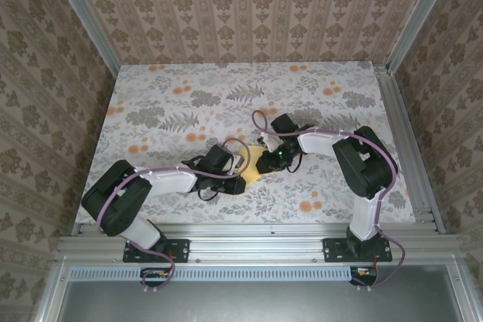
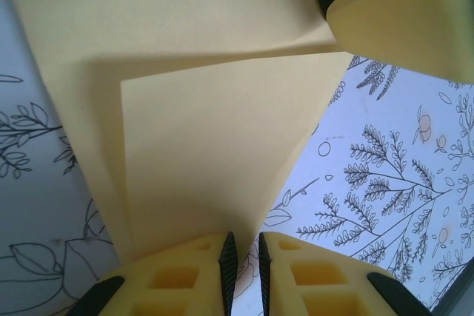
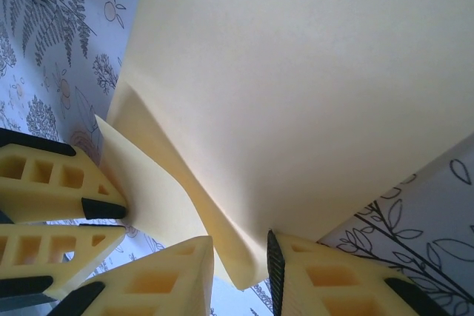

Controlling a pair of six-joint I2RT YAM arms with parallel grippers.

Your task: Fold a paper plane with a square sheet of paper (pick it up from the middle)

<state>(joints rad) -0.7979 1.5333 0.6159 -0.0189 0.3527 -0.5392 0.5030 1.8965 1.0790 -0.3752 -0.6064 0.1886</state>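
Toward the near edge of the flowered surface (image 1: 189,92), about midway along it, both hands meet over the square sheet of paper (image 1: 255,164) — from above it is mostly hidden, a pale-yellow sliver between them. The left hand (image 2: 244,253) is nearly closed, its fingers still apart at a folded flap. The right hand (image 3: 239,257) stands narrow around a creased corner — whether it grips, I cannot tell. Both wrist views cut off the sheet's edges.

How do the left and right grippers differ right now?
The left gripper's jaws are almost together at the paper's flap; the right gripper's stand wider around a folded corner. The left gripper meets the paper from the left, the right gripper from the right. Both have yellow fingers.
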